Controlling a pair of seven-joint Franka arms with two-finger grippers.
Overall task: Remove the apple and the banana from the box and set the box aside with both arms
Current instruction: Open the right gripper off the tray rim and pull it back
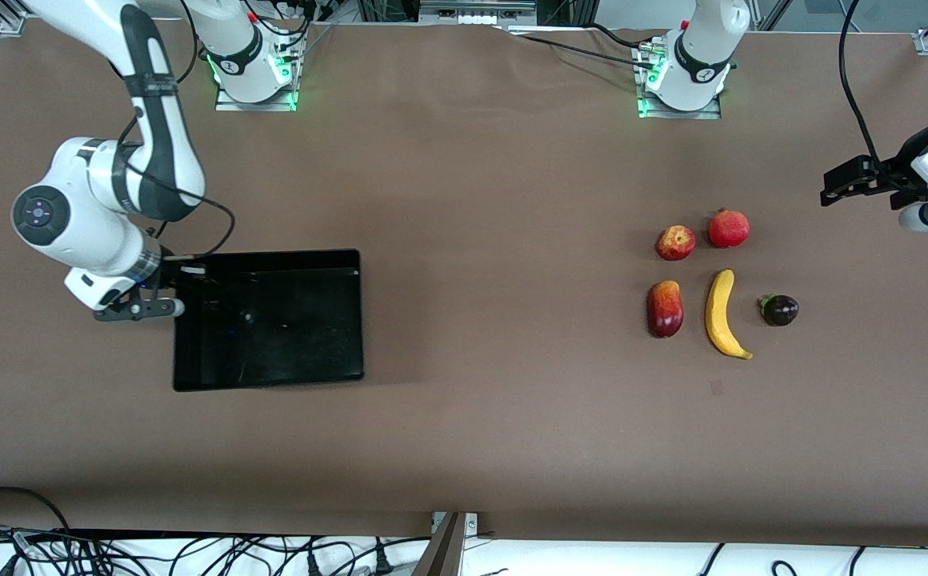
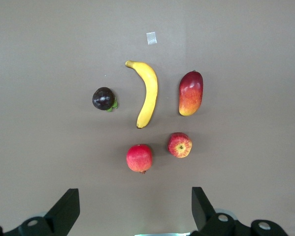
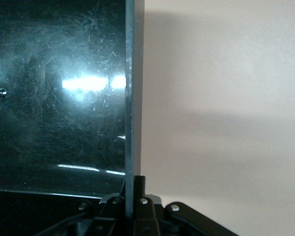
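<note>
The right tool (image 1: 162,282) was clamped on the box's (image 1: 272,320) wall at the right arm's end of the table. The left tool (image 1: 840,186) was held wide open above the opposite table edge. The apple (image 1: 675,242) and banana (image 1: 725,313) lay out on the table near that edge, well apart from the empty box. No writing could be read.

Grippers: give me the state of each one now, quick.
Left gripper: open, holding nothing, over the table beside the fruit.
Right gripper: shut on the box wall at the right arm's end.
</note>
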